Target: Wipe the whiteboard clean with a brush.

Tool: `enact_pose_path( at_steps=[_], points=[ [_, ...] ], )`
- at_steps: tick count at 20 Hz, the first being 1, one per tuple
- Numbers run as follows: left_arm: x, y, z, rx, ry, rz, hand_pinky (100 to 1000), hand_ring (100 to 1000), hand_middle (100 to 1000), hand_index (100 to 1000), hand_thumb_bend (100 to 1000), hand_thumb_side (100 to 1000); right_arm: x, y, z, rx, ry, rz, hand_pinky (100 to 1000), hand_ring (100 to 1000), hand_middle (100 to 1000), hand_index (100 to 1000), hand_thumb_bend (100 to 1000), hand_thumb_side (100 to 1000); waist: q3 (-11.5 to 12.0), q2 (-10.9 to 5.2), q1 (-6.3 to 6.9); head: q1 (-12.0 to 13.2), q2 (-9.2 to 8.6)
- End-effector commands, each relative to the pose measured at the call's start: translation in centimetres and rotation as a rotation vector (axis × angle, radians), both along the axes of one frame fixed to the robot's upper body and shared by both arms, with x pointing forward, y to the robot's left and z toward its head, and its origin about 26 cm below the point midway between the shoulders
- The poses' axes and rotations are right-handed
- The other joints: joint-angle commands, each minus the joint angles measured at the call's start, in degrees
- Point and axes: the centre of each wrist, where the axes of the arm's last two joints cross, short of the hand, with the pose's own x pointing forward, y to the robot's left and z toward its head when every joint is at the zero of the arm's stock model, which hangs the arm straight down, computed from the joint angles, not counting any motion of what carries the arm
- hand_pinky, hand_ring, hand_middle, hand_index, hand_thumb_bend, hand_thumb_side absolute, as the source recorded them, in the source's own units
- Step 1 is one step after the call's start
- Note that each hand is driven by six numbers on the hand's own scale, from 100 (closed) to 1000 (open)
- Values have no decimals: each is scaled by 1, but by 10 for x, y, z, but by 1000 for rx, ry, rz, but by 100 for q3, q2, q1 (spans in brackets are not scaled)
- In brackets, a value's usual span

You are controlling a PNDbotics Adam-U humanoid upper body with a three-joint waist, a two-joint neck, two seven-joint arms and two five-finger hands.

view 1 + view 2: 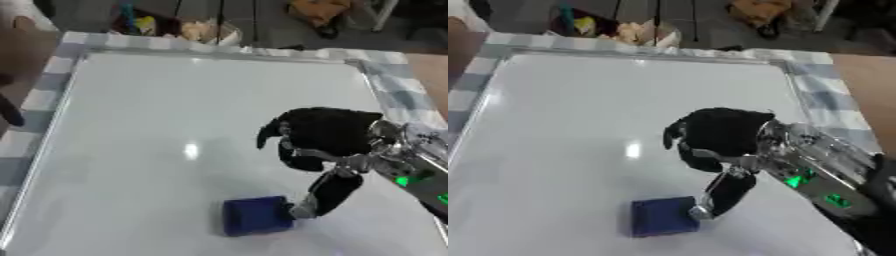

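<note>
Left eye view: whiteboard (157,130) fills the frame, lying on a checked cloth (398,85). Blue brush (255,215) sits on the board at 6 o'clock. Right hand (325,134) comes in from 3 o'clock, fingers curled above the board, thumb (328,195) reaching down to touch the brush's right edge; nothing grasped. At 12 o'clock a container (179,27) holds mixed, unclear items.

Right eye view: same layout; the thumb tip meets the brush's right side. Left hand unseen.
</note>
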Motion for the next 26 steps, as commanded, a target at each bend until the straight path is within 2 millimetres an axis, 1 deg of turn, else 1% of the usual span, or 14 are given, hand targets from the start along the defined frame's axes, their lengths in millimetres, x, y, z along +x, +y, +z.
enact_pose_path(
  at_steps=[1,8,12,15,17,19,23,26],
  points=[
    [-2,-2,8,4,-27,-9,379,673,553,639,124,949,-3,5,4,-7,-44,3,846,838,765,107,457,555,-28,-143,34,-14,88],
    [-2,-2,8,0,-24,-11,380,674,554,640,123,947,-5,14,-3,3,-42,16,839,834,750,104,455,558,-78,-160,54,-27,164],
    [-2,-2,7,-2,-22,-11,379,674,554,639,123,948,-5,20,-7,17,-22,23,836,833,746,103,459,560,-91,-165,66,3,160],
    [-2,-2,7,-4,-21,-10,379,674,554,638,123,948,-6,23,-10,22,-11,22,835,833,746,103,472,544,-96,-165,72,-1,160],
    [-2,-2,7,-4,-20,-10,379,675,554,638,122,948,-7,24,-12,20,-6,20,833,833,723,106,490,515,-103,-165,75,1,159],
    [-2,-2,7,-3,-19,-9,379,675,553,637,122,948,-7,25,-14,19,-3,19,828,830,700,105,493,512,-110,-163,74,2,159],
    [-3,-2,6,-2,-16,-9,378,675,553,636,122,949,-8,26,-19,17,10,14,824,831,720,103,500,505,-117,-156,71,16,146],
    [-3,-2,6,-3,-14,-7,378,675,553,636,121,948,-9,27,-23,22,32,9,820,829,714,101,504,499,-116,-149,73,17,143]
  ],
)
